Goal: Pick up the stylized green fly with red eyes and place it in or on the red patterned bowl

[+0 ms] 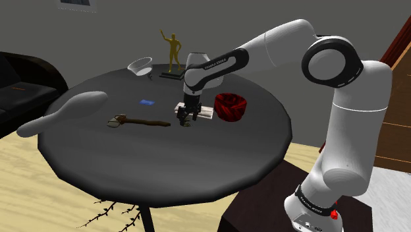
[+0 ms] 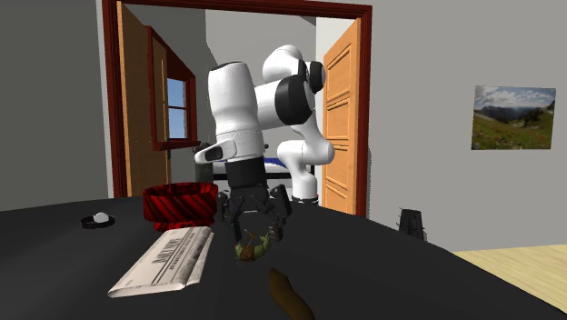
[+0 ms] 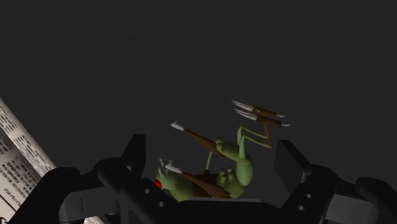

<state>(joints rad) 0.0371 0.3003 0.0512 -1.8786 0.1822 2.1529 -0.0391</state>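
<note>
We log the table (image 1: 197, 165) as smooth, matt dark grey, material unclear. Fly (image 3: 236, 170): smooth green skin with a soft sheen, brown legs, pale tips. Newspaper (image 2: 168, 259): matt printed paper. Bowl (image 2: 179, 205): red patterned surface, matt, material unclear. Arm (image 1: 342, 118): smooth white shells with slight gloss, plastic-like. Gripper (image 3: 212, 159): matt black. Figurine (image 1: 173, 47): golden, metal-like shine. Hammer (image 1: 141, 121): rough brown wooden handle. Door (image 2: 343, 118) we read as smooth orange wood. Floor (image 1: 26, 178): pale wood planks.
</note>
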